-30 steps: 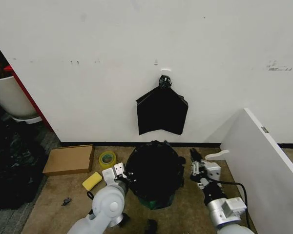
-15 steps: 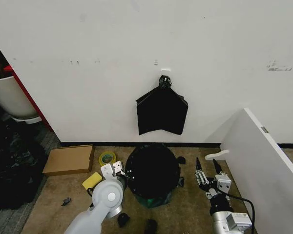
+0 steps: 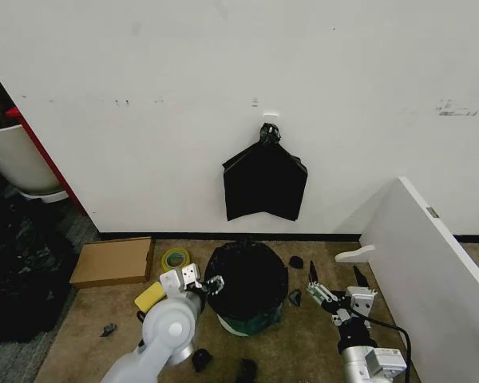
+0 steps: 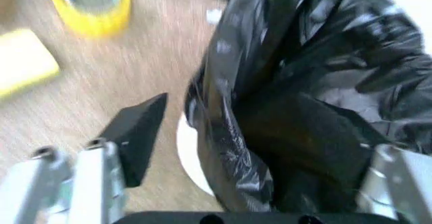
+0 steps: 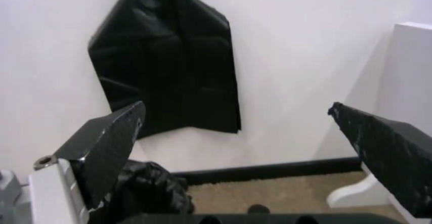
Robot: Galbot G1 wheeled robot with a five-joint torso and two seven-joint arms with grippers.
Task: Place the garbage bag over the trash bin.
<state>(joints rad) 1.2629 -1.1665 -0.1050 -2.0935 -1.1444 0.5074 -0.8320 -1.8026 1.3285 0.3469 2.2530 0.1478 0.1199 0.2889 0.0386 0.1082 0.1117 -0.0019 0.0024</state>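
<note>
garbage bag: glossy black garbage bag [image 3: 247, 278] draped over the trash bin, covers its mouth and most of its sides; crinkled folds bunch on the robot's left side; close up in the left wrist view [image 4: 304, 97]
trash bin: trash bin [image 3: 227, 323] stands on the carpet in front of the wall, below the hanging bundle; only a strip of cream-white lower wall shows under the bag hem; a pale patch of wall shows in the left wrist view too [image 4: 189, 153]
left gripper: left gripper [image 3: 211, 285] at the bin's left side, right against the bag; fingers spread wide, one black pad [image 4: 138, 135] outside the bag over the carpet, the other finger at the far side of the bag fold; bag sits between them, not pinched
right gripper: right gripper [image 3: 334, 277] off to the right of the bin, clear of the bag, above the carpet; fingers wide apart, nothing between them; pads [image 5: 108, 143] point toward the wall
black bundle: flat black bundle [image 3: 265, 183] hangs from a hook on the wall, knotted at top, above the bin
tape roll: yellow tape roll [image 3: 175, 259] flat on the carpet near the wall base, left of the bin
sponge: yellow sponge [image 3: 151, 296] on the carpet, just beside the left arm
cardboard: flat cardboard box [image 3: 112, 261] on the carpet, left of the tape roll
white panel: white panel [image 3: 431, 263] along the right side, slanting toward the wall
</note>
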